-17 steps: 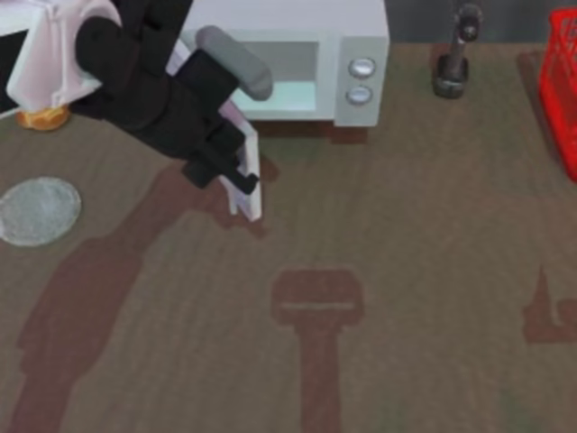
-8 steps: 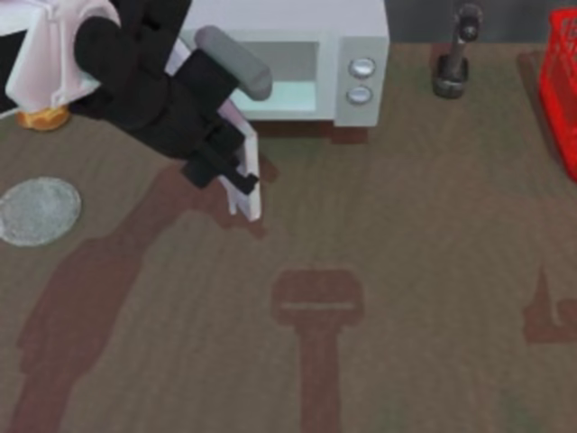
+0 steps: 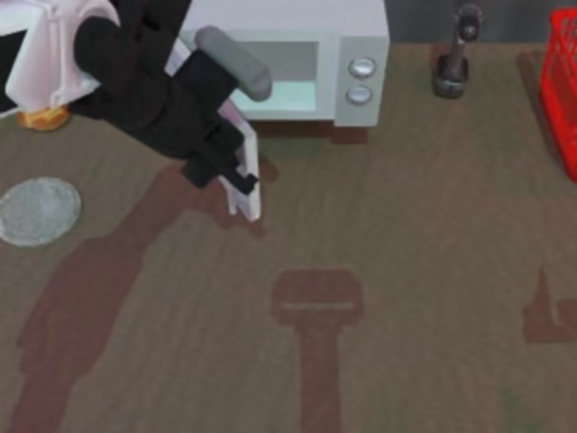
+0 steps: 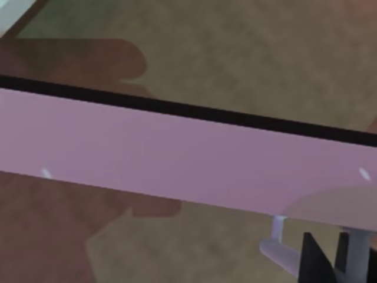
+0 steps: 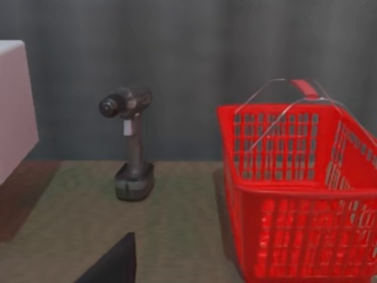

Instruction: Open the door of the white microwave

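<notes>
Now the left gripper (image 3: 242,180) is clamped on the door (image 3: 253,185), swung wide at the white microwave's (image 3: 347,54) seven o'clock. Right gripper: cannot tell.

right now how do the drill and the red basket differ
The drill is dark grey, slim and solid, standing upright on its base; the red basket is far bulkier, open mesh, with a thin wire handle raised. In the top view the drill stands nearer the white microwave. Both rest on the table.

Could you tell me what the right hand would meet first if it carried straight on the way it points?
Probably nothing near: the way looks free between the dark grey cordless drill and the red plastic basket, up to the grey backdrop. Depth is unclear.
</notes>
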`<state>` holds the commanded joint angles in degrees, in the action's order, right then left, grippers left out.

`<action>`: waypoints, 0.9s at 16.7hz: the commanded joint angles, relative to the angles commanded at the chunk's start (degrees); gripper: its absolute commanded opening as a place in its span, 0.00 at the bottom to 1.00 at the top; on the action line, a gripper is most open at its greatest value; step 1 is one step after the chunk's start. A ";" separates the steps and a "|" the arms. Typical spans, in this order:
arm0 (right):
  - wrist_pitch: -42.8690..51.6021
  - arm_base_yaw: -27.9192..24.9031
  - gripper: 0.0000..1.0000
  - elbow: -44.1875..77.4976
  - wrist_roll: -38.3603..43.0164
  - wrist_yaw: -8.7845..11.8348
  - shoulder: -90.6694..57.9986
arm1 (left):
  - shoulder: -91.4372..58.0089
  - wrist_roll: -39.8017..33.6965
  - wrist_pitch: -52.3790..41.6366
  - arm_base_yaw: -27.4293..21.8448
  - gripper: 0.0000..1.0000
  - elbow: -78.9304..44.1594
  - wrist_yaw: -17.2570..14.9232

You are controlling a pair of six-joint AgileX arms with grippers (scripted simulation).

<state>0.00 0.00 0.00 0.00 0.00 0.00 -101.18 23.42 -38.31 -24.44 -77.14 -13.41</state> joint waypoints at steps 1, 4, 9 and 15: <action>0.00 0.00 1.00 0.00 0.00 0.00 0.00 | 0.08 0.69 -0.17 0.28 0.00 0.03 -0.31; 0.00 0.00 1.00 0.00 0.00 0.00 0.00 | 0.52 4.78 -1.25 1.95 0.00 0.37 -2.09; 0.00 0.00 1.00 0.00 0.00 0.00 0.00 | 1.13 10.14 -2.77 4.20 0.00 1.04 -4.50; 0.00 0.00 1.00 0.00 0.00 0.00 0.00 | 1.13 10.14 -2.77 4.20 0.00 1.04 -4.50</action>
<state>0.00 0.00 0.00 0.00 0.00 0.00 -100.05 33.56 -41.08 -20.24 -76.10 -17.91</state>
